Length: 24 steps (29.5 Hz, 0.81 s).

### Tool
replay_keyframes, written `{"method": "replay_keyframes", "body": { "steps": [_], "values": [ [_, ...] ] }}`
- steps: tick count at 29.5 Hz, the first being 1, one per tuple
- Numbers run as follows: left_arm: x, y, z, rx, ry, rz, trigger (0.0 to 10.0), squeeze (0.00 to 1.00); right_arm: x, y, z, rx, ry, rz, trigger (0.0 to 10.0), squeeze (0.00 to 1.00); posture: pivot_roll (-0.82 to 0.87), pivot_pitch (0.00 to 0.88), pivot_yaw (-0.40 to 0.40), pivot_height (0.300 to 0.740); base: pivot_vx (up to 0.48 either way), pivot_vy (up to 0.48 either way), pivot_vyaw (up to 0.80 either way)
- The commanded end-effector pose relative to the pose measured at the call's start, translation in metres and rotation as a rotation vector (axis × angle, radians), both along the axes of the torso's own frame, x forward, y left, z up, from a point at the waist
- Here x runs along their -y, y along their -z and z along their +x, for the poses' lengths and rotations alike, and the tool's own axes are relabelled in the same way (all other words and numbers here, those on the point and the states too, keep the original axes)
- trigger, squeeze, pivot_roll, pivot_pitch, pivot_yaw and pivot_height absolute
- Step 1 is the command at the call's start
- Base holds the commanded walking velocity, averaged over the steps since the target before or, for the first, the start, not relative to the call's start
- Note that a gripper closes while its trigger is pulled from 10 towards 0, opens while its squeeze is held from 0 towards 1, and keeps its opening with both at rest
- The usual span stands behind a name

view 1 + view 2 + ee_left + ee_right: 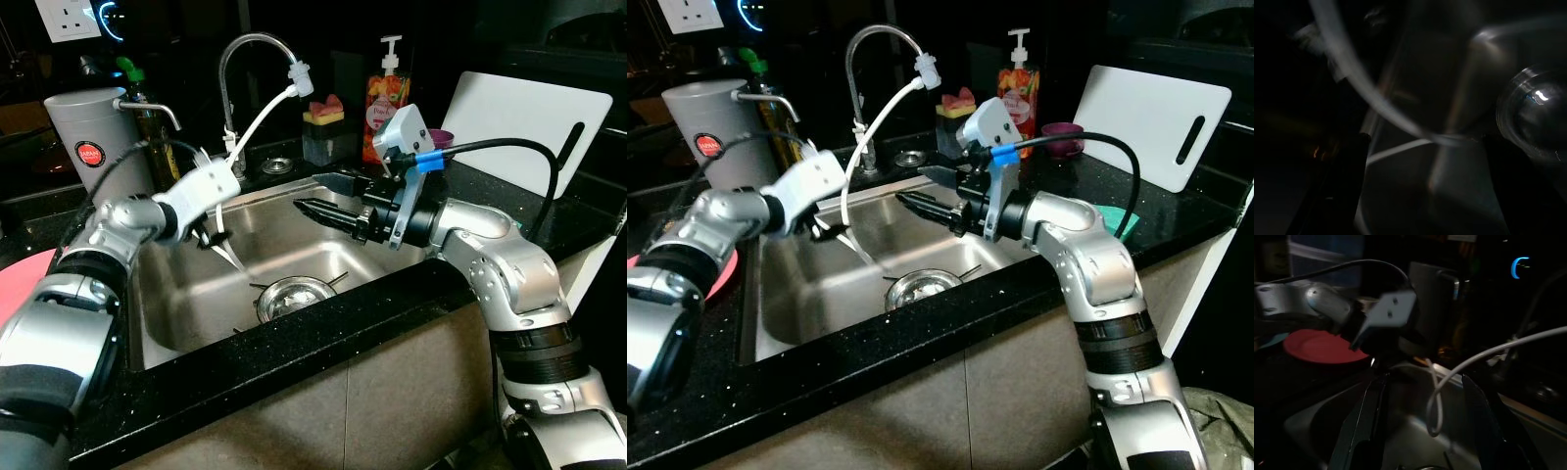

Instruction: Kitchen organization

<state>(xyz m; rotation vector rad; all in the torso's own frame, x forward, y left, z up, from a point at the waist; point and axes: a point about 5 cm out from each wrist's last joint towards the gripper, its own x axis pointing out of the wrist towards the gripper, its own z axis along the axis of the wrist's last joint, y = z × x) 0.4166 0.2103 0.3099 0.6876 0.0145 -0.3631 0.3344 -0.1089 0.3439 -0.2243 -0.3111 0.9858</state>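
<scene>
Both grippers over the sink point(196, 338): left gripper point(209, 238) spread apart near the white hose point(257, 125) (not touching), right gripper point(323, 212) spread too, grasping nothing.

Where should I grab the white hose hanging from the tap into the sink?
Take the white hose on its straight mid-length above the sink rim, coming side-on from the left gripper, which sits closest. There it runs thin and clear of the faucet; lower down it loops slackly and would probably slip.
</scene>
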Motion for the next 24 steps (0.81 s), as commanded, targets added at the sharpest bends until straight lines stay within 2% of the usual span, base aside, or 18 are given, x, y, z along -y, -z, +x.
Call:
{"method": "replay_keyframes", "body": {
  "steps": [1,2,3,4,5,6,7,9,12,14,16,17,18,20,24],
  "values": [
    [-0.013,-0.005,0.000,-0.003,-0.117,-0.098,10.0,0.00,0.004,-0.010,0.001,0.038,0.034,0.044,10.0,0.00,0.05,0.106,0.038,0.740,0.000,0.000,0.00],
    [-0.013,-0.005,0.000,-0.003,-0.117,-0.098,10.0,0.00,0.004,-0.010,0.001,0.038,0.034,0.044,10.0,0.00,0.05,0.106,0.038,0.740,0.000,0.000,0.00],
    [-0.018,-0.010,0.000,0.007,-0.177,-0.195,10.0,0.00,0.009,-0.013,0.003,0.054,0.089,0.053,10.0,0.00,0.04,0.112,0.037,0.740,0.000,0.000,0.00],
    [-0.024,-0.020,0.000,0.029,-0.246,-0.337,10.0,0.00,0.016,-0.014,0.006,0.072,0.167,0.046,10.0,0.00,0.04,0.117,0.032,0.740,0.000,0.000,0.00],
    [-0.024,-0.020,0.000,0.029,-0.246,-0.337,10.0,0.00,0.016,-0.014,0.006,0.072,0.167,0.046,10.0,0.00,0.04,0.117,0.032,0.740,0.000,0.000,0.00],
    [-0.026,-0.025,-0.001,0.039,-0.267,-0.414,10.0,0.00,0.018,-0.014,0.006,0.074,0.192,0.037,10.0,0.00,0.04,0.117,0.032,0.740,0.000,0.000,0.00],
    [-0.026,-0.025,-0.001,0.039,-0.267,-0.414,10.0,0.00,0.018,-0.014,0.006,0.074,0.192,0.037,10.0,0.00,0.04,0.117,0.032,0.740,0.000,0.000,0.00],
    [-0.031,-0.032,-0.003,0.081,-0.311,-0.505,10.0,0.00,0.019,-0.013,0.005,0.077,0.219,0.029,10.0,0.00,0.04,0.123,0.030,0.740,0.000,0.000,0.00],
    [-0.041,-0.034,-0.008,0.156,-0.401,-0.699,10.0,0.00,0.021,-0.010,0.003,0.070,0.256,0.050,10.0,0.00,0.06,0.126,0.031,0.740,0.000,0.000,0.00],
    [-0.037,-0.032,-0.017,0.224,-0.398,-0.688,10.0,0.00,0.022,-0.008,0.003,0.064,0.275,0.072,10.0,0.00,0.06,0.128,0.029,0.740,0.000,0.000,0.00],
    [-0.027,-0.024,-0.033,0.265,-0.374,-0.720,10.0,0.00,0.023,-0.006,0.001,0.057,0.290,0.098,10.0,0.00,0.07,0.133,0.025,0.740,0.000,0.000,0.00],
    [-0.024,-0.018,-0.041,0.258,-0.380,-0.759,10.0,0.00,0.024,-0.005,0.001,0.055,0.297,0.108,10.0,0.00,0.07,0.133,0.025,0.740,0.000,0.000,0.00],
    [-0.024,-0.018,-0.041,0.258,-0.380,-0.759,10.0,0.00,0.024,-0.005,0.001,0.055,0.297,0.108,10.0,0.00,0.07,0.133,0.025,0.740,0.000,0.000,0.00],
    [-0.021,-0.010,-0.056,0.262,-0.347,-0.800,10.0,0.00,0.024,-0.004,0.001,0.050,0.305,0.121,10.0,0.00,0.07,0.136,0.027,0.740,0.000,0.000,0.00],
    [-0.024,-0.005,-0.074,0.277,-0.327,-0.802,10.0,0.00,0.025,-0.003,0.000,0.045,0.310,0.129,10.0,0.00,0.08,0.142,0.023,0.740,0.000,0.000,0.00]
  ]
}}
